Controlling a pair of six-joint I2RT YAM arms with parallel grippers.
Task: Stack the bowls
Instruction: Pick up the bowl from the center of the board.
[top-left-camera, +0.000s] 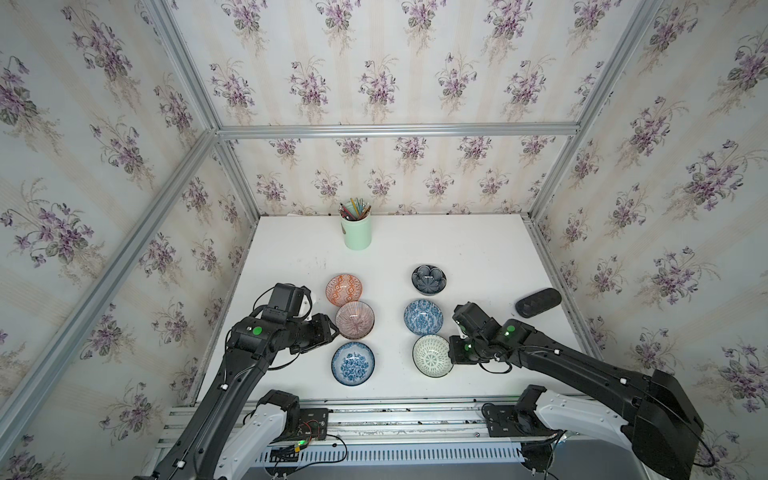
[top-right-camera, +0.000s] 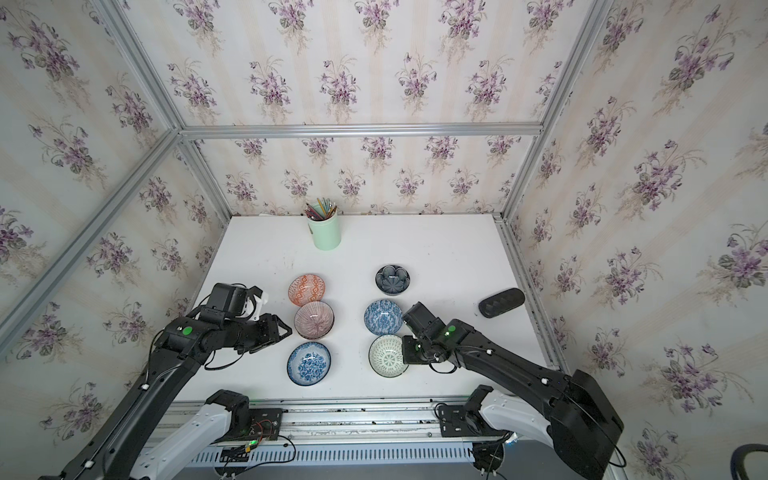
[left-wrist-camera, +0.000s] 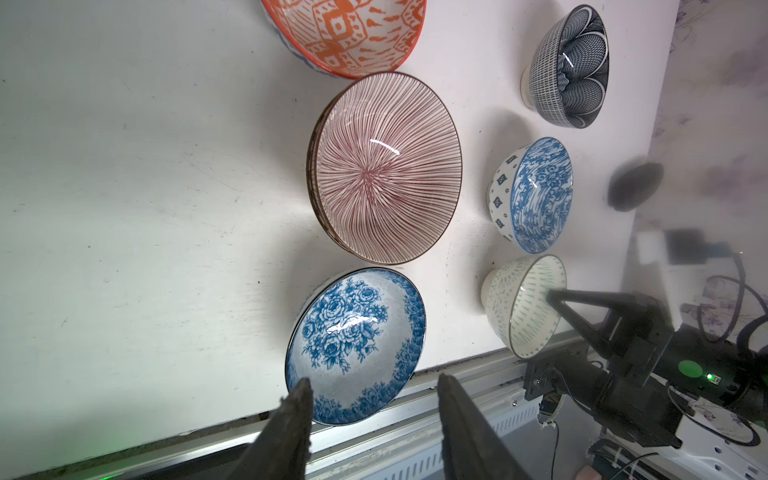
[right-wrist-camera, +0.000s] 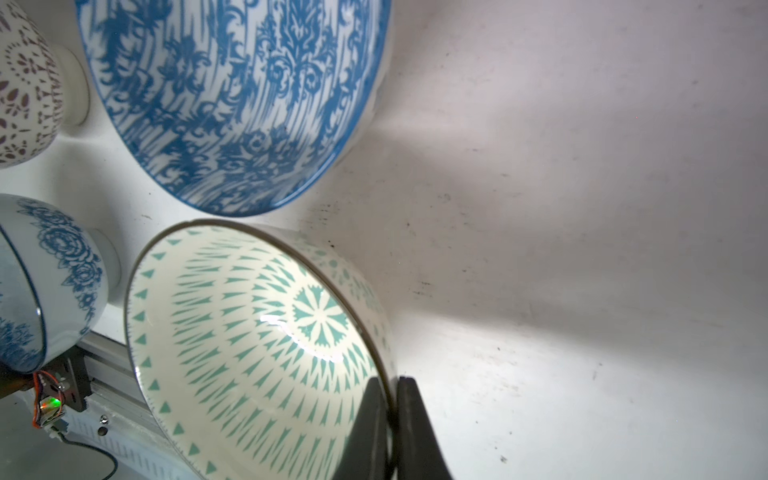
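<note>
Up front: clamps right gripper (right-wrist-camera: 388, 399) tight on the rim of the white lattice bowl (top-left-camera: 432, 355), next to blue floral bowl (top-left-camera: 353, 363). Holds left gripper (left-wrist-camera: 372, 384) half open, empty, beside pink striped bowl (top-left-camera: 354, 319). Farther back: orange bowl (top-left-camera: 343, 287), navy bowl (top-left-camera: 429, 279).

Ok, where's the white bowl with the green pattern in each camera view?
Top view: green-patterned bowl, near edge, robot's right side.
Top view: bowl in the same spot.
Left wrist: bowl seen side-on, right hand at its rim.
Right wrist: bowl up close, right hand pinching its rim.
Shared landmark: blue scroll bowl beside it.
</note>
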